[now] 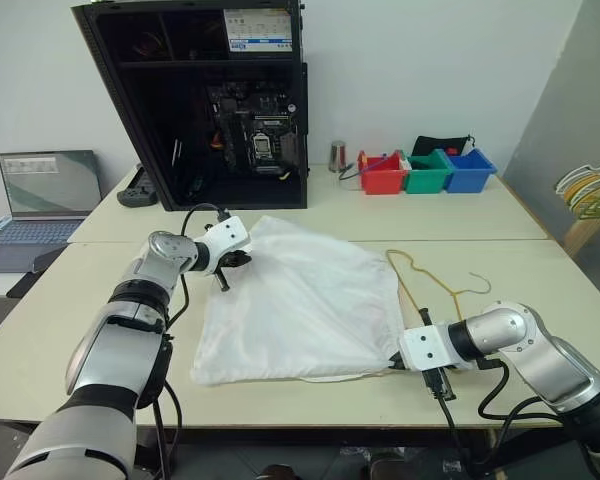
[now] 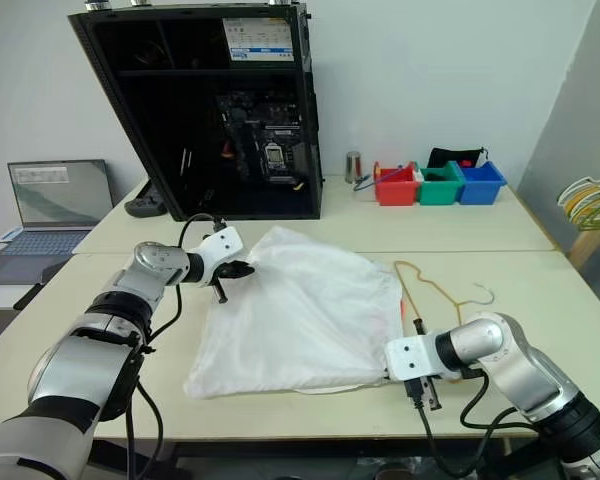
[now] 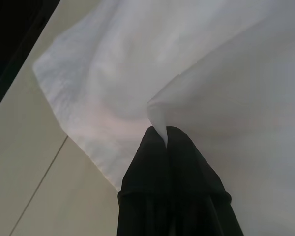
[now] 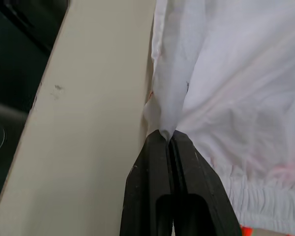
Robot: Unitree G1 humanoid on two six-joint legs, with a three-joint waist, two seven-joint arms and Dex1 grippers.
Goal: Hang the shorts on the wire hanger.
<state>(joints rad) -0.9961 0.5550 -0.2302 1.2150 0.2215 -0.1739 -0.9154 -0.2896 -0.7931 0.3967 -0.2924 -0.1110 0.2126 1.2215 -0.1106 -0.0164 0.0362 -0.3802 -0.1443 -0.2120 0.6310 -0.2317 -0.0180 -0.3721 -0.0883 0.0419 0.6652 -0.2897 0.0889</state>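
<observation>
Both my grippers pinch the shorts [image 1: 300,300], spread flat on the table [image 1: 540,300].
My left gripper [image 3: 166,135] clamps a far-edge fold, my right gripper [image 4: 168,137] the near corner, both about to let go; the wire hanger [image 1: 430,275] lies just beside.

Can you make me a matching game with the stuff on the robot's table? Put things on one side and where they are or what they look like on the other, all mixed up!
Things:
1. shorts
2. wire hanger
3. blue bin
4. laptop

Clues:
A. at the right end of the row of three small bins
B. open, on the far left
C. white, pinched at two edges by the left gripper and the right gripper
D. thin and yellowish, lying flat just right of the white cloth

Pairs: 1-C, 2-D, 3-A, 4-B
</observation>
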